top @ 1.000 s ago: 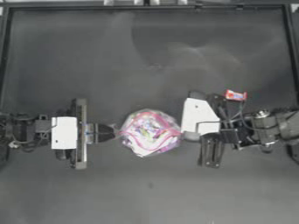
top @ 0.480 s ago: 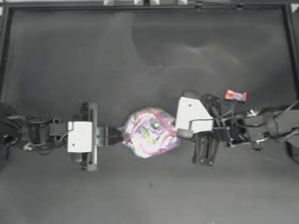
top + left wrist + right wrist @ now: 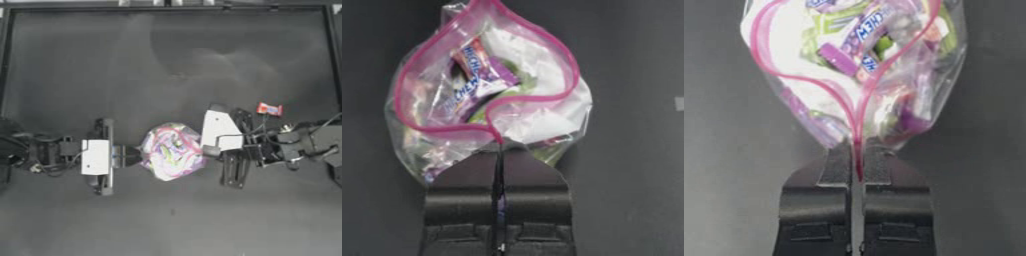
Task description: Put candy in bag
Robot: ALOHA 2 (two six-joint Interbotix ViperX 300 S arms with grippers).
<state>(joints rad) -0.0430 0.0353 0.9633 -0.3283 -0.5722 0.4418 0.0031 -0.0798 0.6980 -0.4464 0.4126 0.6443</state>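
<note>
Dark table [image 3: 80,75] fills the top view, and the work sits a little below its middle; the bag [image 3: 170,151] lies there between the two arms, its pink closure strip pulled into a wide loop, so the mouth stands open. From the bag, the left gripper [image 3: 133,155] is at 9 o'clock; its jaws are pressed together on the bag's edge, as the left wrist view shows, with the pink strip [image 3: 492,134] running down into the slit between them. At 3 o'clock the right gripper [image 3: 208,150] is also closed on the bag, pinching the strip at the opposite side; many coloured sweets [image 3: 859,35] show through the plastic. Farther out, at about 2 o'clock from the bag and well apart from it, the candy [image 3: 269,109] lies free on the table, just above the right arm; its long axis seems to run roughly 9 to 3 o'clock. I judge the right arm is much nearer to it; however both grippers are busy holding the mouth open, so one must let go before the candy can be picked.
</note>
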